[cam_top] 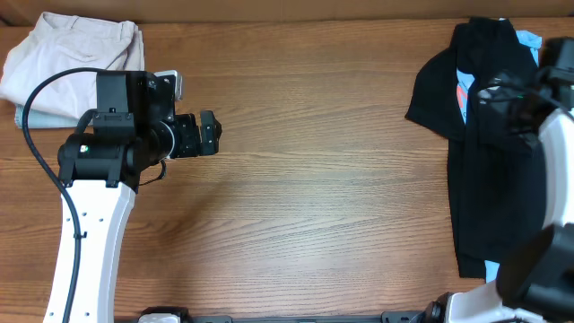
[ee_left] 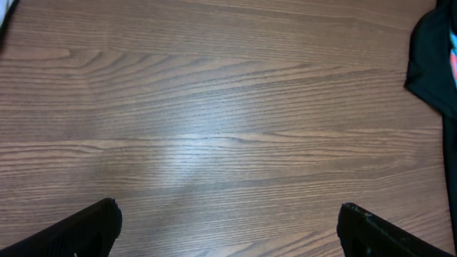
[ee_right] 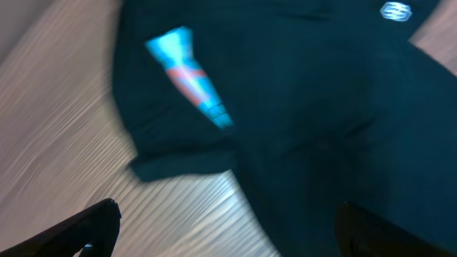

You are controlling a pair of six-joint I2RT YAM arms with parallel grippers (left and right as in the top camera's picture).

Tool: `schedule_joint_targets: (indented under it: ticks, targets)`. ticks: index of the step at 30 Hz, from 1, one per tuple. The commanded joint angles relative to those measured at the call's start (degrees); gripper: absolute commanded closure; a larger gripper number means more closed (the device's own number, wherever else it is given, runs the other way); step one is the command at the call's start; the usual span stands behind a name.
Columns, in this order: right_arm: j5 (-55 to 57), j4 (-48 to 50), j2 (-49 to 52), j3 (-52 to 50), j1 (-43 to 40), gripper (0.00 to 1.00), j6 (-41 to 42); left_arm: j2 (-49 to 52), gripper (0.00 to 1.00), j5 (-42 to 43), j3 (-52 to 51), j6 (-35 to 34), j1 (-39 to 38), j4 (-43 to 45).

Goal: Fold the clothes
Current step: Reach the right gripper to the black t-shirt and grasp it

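The clothes lie in a heap at the table's right side. A black shirt is on top, and a light blue printed tee peeks out beneath it. In the right wrist view the black cloth fills most of the blurred frame, with a small white logo and a strip of the blue tee. My right gripper is open and empty, hovering over the heap. My left gripper is open and empty over bare wood, far left of the clothes. A black sleeve shows at its view's right edge.
A beige folded garment lies at the back left corner on a pale blue folded one, just behind the left arm. Wooden tabletop stretches between the two arms.
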Motion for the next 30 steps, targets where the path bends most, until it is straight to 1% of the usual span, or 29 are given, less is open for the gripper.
schedule_joint_targets:
  ticks: [1, 5, 10, 12, 18, 25, 27, 28, 30]
  targets:
    - [-2.23, 2.01, 4.68, 1.05, -4.70, 0.03, 3.76, 1.53, 0.00, 0.57, 0.96, 1.49, 0.24, 0.28]
    - [-2.64, 5.29, 9.73, 0.70, -8.85, 0.06, 5.25, 2.71, 0.00, 0.44, 0.94, 1.46, 0.24, 0.28]
    - [-3.04, 8.20, 14.49, 0.68, -11.87, 0.12, 6.25, 3.43, 0.00, 0.24, 0.94, 1.46, 0.24, 0.59]
    - [-3.04, 9.92, 16.26, 0.70, -12.46, 0.13, 6.23, 3.56, 0.00, 0.24, 0.94, 1.44, 0.24, 0.74]
    - [-2.82, 15.28, 21.14, 0.68, -12.72, 0.20, 6.23, 3.61, 0.00, 0.24, 0.94, 1.46, 0.26, 0.74]
    - [-1.66, 17.31, 23.41, 0.48, -12.90, 0.22, 6.21, 3.61, 0.00, 0.26, 0.94, 1.44, 0.24, 1.29]
    - [-0.87, 17.31, 23.50, 0.46, -12.94, 0.25, 6.19, 3.61, 0.00, 0.26, 0.94, 1.44, 0.26, 1.70]
    - [-0.61, 17.31, 23.52, 0.46, -12.94, 0.29, 6.16, 3.61, 0.00, 0.26, 0.94, 1.44, 0.26, 1.97]
    - [-0.39, 17.33, 23.52, 0.46, -12.94, 0.42, 6.01, 3.61, 0.00, 0.26, 0.94, 1.44, 0.26, 2.40]
